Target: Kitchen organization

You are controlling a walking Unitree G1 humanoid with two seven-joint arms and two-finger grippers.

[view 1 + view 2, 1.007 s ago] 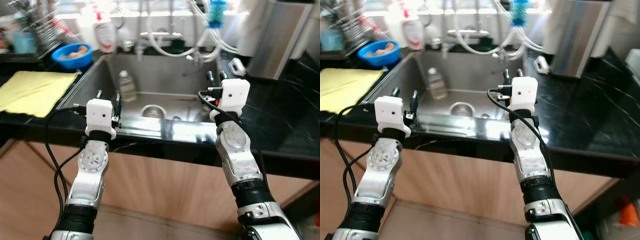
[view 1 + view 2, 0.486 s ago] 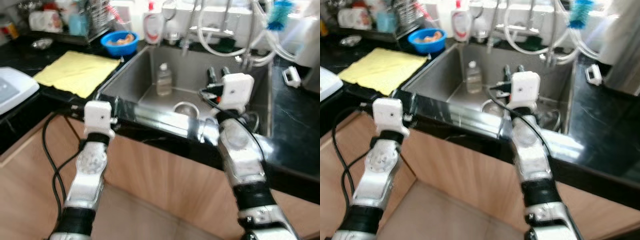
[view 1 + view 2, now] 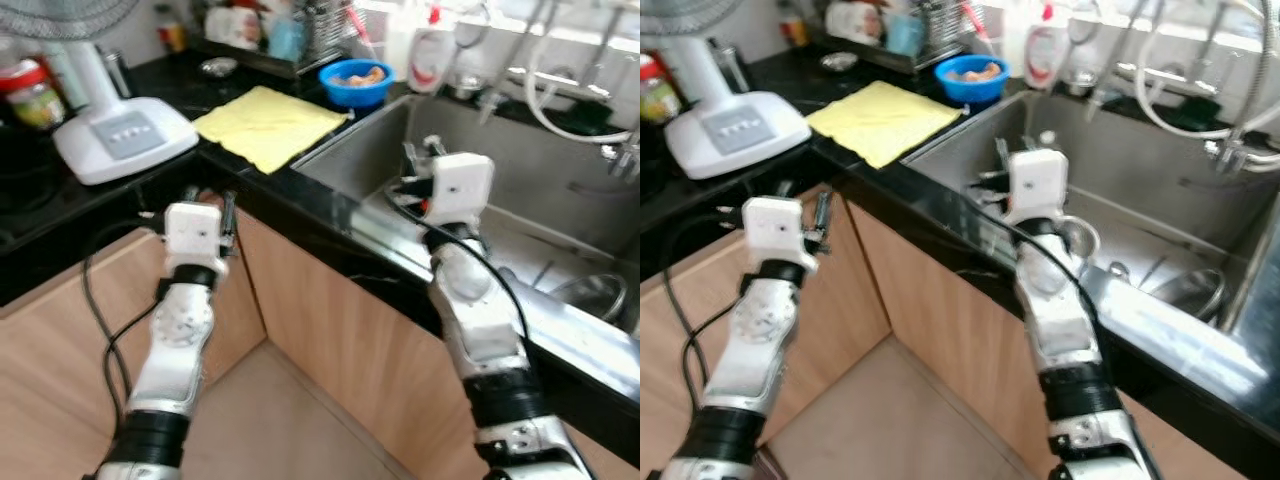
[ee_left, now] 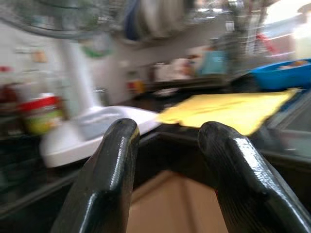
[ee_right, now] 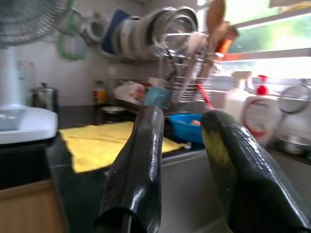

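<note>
While both arms hover, yellow cloth (image 3: 270, 124) lies flat.

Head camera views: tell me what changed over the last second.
The camera swung toward the robot's left: the white fan base and red-lidded jar came into view, and the steel sink slid rightward. The things themselves did not move. The yellow cloth and blue bowl lie as before. Left gripper and right gripper stay raised, open, holding nothing.

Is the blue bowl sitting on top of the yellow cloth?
No, the blue bowl stands on the black counter beyond the yellow cloth, near the sink corner, apart from the cloth.
</note>
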